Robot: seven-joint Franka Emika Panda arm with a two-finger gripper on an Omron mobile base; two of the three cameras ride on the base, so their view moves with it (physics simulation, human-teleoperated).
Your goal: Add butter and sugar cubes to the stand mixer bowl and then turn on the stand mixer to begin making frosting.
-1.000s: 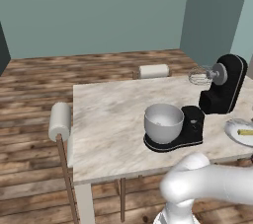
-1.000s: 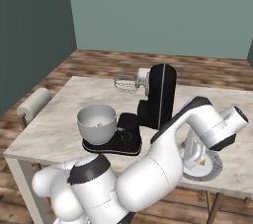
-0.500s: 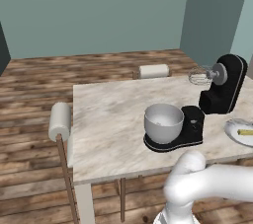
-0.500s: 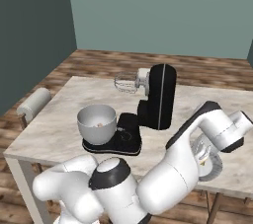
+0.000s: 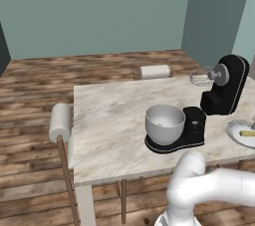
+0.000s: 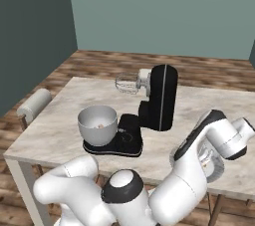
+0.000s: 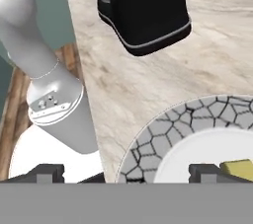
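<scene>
Arm swung right, gripper (image 7: 126, 171) now low over plate (image 7: 163, 134); jaws apart, empty; butter (image 7: 240, 168) pickup next.

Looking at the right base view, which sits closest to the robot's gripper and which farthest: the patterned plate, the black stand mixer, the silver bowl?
1. Grey-white patterned plate, right under the open gripper at the table's front edge.
2. Glossy black stand mixer, mid-table, to the left.
3. Round silver-grey metal bowl, farthest left, on the mixer's base.

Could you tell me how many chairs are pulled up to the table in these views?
2: one chair at the table's left end, one chair at its far side. Others may be hidden behind the arm.
</scene>
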